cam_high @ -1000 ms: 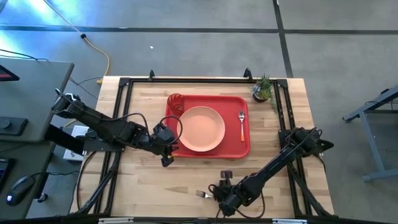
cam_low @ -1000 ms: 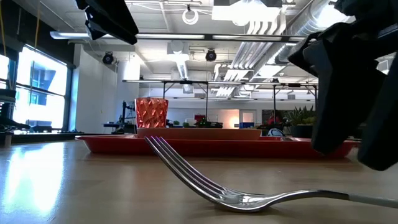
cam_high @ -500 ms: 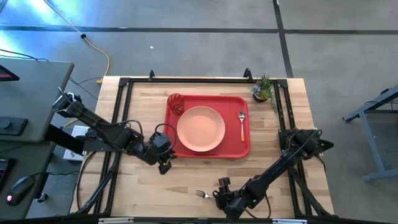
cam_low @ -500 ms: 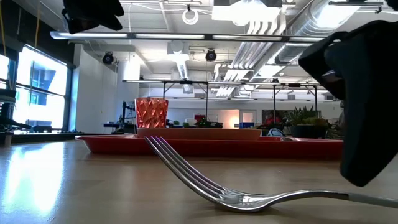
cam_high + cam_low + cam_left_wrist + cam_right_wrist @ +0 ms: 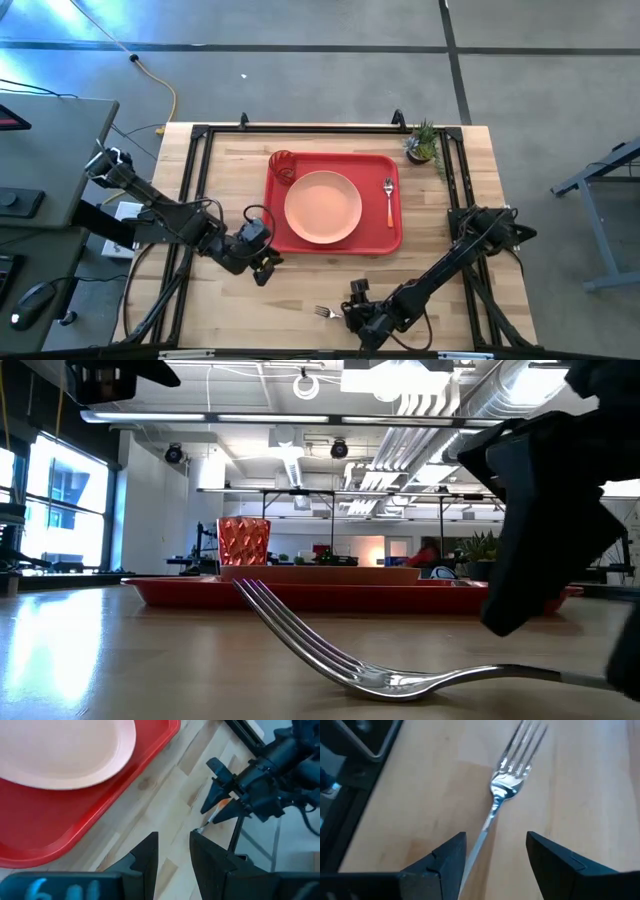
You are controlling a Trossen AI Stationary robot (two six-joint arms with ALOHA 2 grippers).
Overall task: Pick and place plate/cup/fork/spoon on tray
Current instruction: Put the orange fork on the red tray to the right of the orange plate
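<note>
The fork (image 5: 325,312) lies on the bare wood near the table's near edge. It rests on the back of its head, with its tines (image 5: 262,598) curving up. My right gripper (image 5: 495,850) is open and low over it, one finger on either side of the thin neck (image 5: 487,822). I cannot tell whether a finger touches it. My left gripper (image 5: 265,268) is open and empty, just off the tray's near left corner. The peach-pink plate (image 5: 322,206), the red cup (image 5: 282,165) and the spoon (image 5: 389,200) rest on the red tray (image 5: 385,240).
A small potted plant (image 5: 422,143) stands at the far right corner. Black frame rails (image 5: 200,200) run along the table's left, right and far sides. Bare wood lies between the tray and the near edge.
My left gripper has drawn back from the tray's near left corner, toward the table's near edge. My right gripper has shifted slightly over the fork's handle end. The fork has stayed where it was.
</note>
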